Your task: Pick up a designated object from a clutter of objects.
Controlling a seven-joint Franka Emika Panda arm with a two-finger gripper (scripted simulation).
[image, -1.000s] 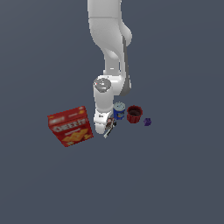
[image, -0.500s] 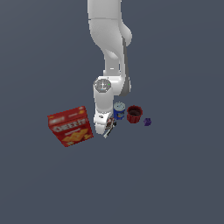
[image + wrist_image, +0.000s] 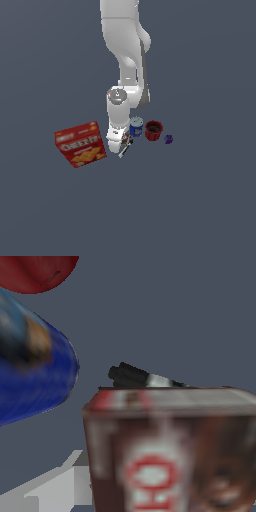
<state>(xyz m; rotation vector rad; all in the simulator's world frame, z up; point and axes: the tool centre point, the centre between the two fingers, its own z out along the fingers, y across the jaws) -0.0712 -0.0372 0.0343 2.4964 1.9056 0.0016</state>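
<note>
The designated object, a small brown-red box (image 3: 170,456) with white lettering, fills the near part of the wrist view, and only a sliver of this box (image 3: 114,137) shows under the hand in the exterior view. My gripper (image 3: 121,145) is lowered right onto it among the clutter of objects. One pale finger (image 3: 50,488) stands close beside the box's edge; the other is hidden. Whether the jaws press the box is unclear. The black-white marker (image 3: 142,377) lies just behind the box.
A big red Cheez-It box (image 3: 81,144) lies toward the exterior view's left of the hand. A blue can (image 3: 136,126), a dark red cup (image 3: 153,130) and a tiny purple piece (image 3: 169,139) sit toward its right. The marker (image 3: 125,148) pokes out below the gripper.
</note>
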